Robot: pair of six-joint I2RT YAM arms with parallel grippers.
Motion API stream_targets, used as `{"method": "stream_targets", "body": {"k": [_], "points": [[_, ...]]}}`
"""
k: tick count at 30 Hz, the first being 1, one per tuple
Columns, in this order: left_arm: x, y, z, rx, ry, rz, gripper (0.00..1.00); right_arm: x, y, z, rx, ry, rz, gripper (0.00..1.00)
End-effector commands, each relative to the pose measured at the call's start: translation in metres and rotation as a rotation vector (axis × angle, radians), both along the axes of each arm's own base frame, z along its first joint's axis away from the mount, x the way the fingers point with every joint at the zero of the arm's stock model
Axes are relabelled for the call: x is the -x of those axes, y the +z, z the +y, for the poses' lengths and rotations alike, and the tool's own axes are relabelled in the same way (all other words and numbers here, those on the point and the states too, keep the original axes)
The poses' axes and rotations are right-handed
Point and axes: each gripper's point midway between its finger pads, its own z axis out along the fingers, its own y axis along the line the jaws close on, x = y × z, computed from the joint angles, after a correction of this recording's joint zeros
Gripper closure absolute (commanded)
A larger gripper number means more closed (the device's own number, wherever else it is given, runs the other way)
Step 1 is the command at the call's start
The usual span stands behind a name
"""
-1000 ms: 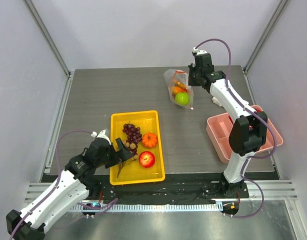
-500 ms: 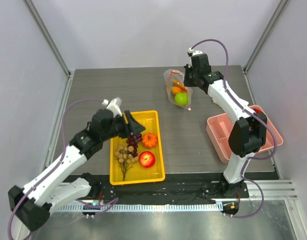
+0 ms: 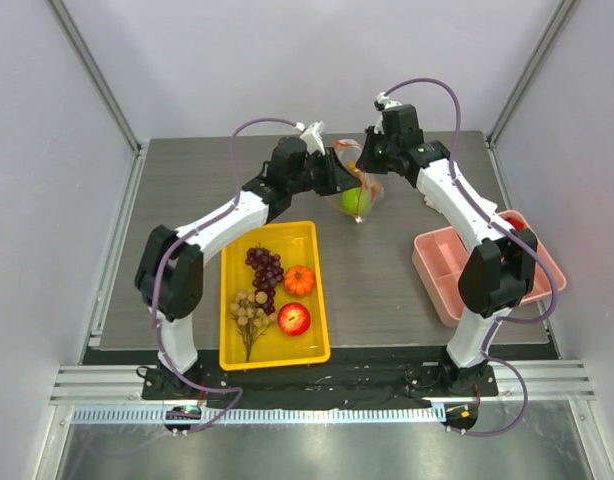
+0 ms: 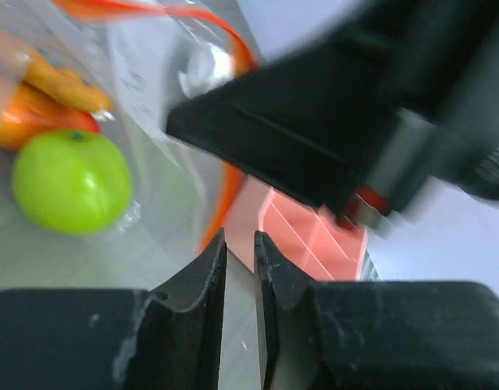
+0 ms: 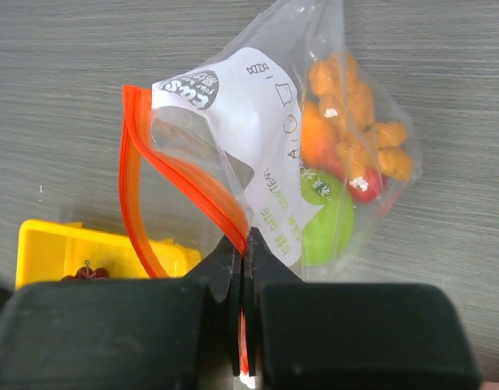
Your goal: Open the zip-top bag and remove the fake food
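Note:
The zip-top bag [image 3: 359, 186] hangs at the back of the table, its orange-red strip [image 5: 176, 171] gaping. My right gripper [image 5: 243, 237] is shut on that strip at one side of the mouth. Inside the zip-top bag [image 5: 314, 122] lie a green apple [image 5: 331, 223], orange pieces [image 5: 355, 106] and a red piece. My left gripper [image 4: 240, 236] sits at the bag's left side [image 3: 339, 178]. Its jaws stand a narrow slit apart, the strip just beyond the tips and nothing visibly between them. More fake food lies in the yellow tray [image 3: 272, 227]: grapes [image 3: 265, 265], pumpkin [image 3: 299, 280], red apple [image 3: 294, 318], tan cluster [image 3: 249, 310].
A pink divided tray [image 3: 432, 262] sits at the right edge, beside the right arm's base link. The right arm's black body [image 4: 314, 138] fills the left wrist view just past the bag. White walls and metal posts close in the table.
My left arm swung from the yellow tray up to the bag, its jaws narrowing from wide open. The tan cluster now lies in the tray. The right gripper kept hold and edged left.

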Motion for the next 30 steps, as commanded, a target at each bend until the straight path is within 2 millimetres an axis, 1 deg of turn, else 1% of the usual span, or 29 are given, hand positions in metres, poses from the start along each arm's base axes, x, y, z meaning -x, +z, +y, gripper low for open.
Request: {"method": "stream_targets", "body": {"k": [1, 2, 3, 5, 6, 7, 9, 10, 11, 13, 14, 15, 16, 17, 18, 19, 20, 22, 24, 25, 26, 28, 30], "points": [[-0.039, 0.004, 0.003, -0.035, 0.084, -0.019, 0.80, 0.002, 0.056, 0.006, -0.068, 0.017, -0.108, 0.99], [-0.046, -0.014, 0.000, -0.059, 0.090, 0.008, 0.79, 0.001, 0.056, 0.006, -0.069, 0.015, -0.108, 0.98], [-0.051, -0.017, -0.001, -0.068, 0.103, 0.023, 0.76, -0.001, 0.054, 0.007, -0.069, 0.018, -0.105, 0.98], [-0.060, -0.032, -0.003, -0.086, 0.122, 0.046, 0.73, -0.001, 0.055, 0.008, -0.071, 0.019, -0.107, 0.99], [-0.064, -0.036, -0.002, -0.090, 0.135, 0.048, 0.69, -0.002, 0.055, 0.008, -0.070, 0.016, -0.106, 0.99], [-0.067, -0.041, -0.001, -0.098, 0.146, 0.056, 0.68, -0.002, 0.055, 0.009, -0.072, 0.016, -0.106, 0.99], [-0.075, -0.059, 0.005, -0.117, 0.196, 0.103, 0.66, -0.001, 0.058, 0.009, -0.075, 0.015, -0.113, 0.99], [-0.080, -0.060, 0.011, -0.105, 0.212, 0.110, 0.66, -0.001, 0.060, 0.010, -0.073, 0.011, -0.117, 0.98], [-0.082, -0.064, 0.012, -0.093, 0.220, 0.116, 0.64, 0.000, 0.061, 0.009, -0.073, 0.011, -0.119, 0.99], [-0.082, -0.068, 0.009, -0.057, 0.198, 0.122, 0.60, 0.000, 0.063, 0.009, -0.075, 0.013, -0.123, 0.99], [-0.082, -0.071, 0.008, -0.061, 0.190, 0.129, 0.52, 0.001, 0.063, 0.010, -0.076, 0.014, -0.122, 0.99], [-0.083, -0.075, 0.004, -0.062, 0.170, 0.133, 0.48, 0.002, 0.063, 0.011, -0.077, 0.016, -0.122, 0.98], [-0.078, -0.077, -0.002, -0.052, 0.131, 0.144, 0.43, 0.003, 0.063, 0.013, -0.078, 0.017, -0.121, 0.99], [-0.076, -0.081, -0.005, -0.050, 0.105, 0.150, 0.37, 0.004, 0.062, 0.015, -0.079, 0.023, -0.121, 0.99], [-0.076, -0.091, -0.008, -0.056, 0.084, 0.165, 0.35, 0.005, 0.062, 0.016, -0.082, 0.025, -0.119, 0.99], [-0.072, -0.094, -0.011, -0.059, 0.057, 0.174, 0.32, 0.007, 0.062, 0.022, -0.089, 0.031, -0.118, 0.98], [-0.071, -0.097, -0.012, -0.066, 0.038, 0.167, 0.28, 0.010, 0.060, 0.022, -0.091, 0.033, -0.115, 0.99], [-0.066, -0.115, -0.010, -0.109, 0.021, 0.199, 0.25, 0.011, 0.059, 0.026, -0.102, 0.029, -0.121, 0.98], [-0.064, -0.126, -0.006, -0.154, 0.008, 0.197, 0.23, 0.012, 0.054, 0.027, -0.098, 0.025, -0.119, 0.98], [-0.064, -0.138, -0.004, -0.180, 0.008, 0.212, 0.22, 0.013, 0.052, 0.027, -0.098, 0.023, -0.114, 0.99], [-0.063, -0.147, 0.002, -0.236, 0.014, 0.229, 0.22, 0.013, 0.047, 0.028, -0.094, 0.023, -0.106, 0.99], [-0.059, -0.162, 0.005, -0.276, 0.001, 0.248, 0.21, 0.013, 0.042, 0.026, -0.083, 0.019, -0.101, 0.99], [-0.057, -0.174, 0.008, -0.303, -0.007, 0.265, 0.18, 0.012, 0.032, 0.023, -0.067, 0.007, -0.088, 0.99]]}}
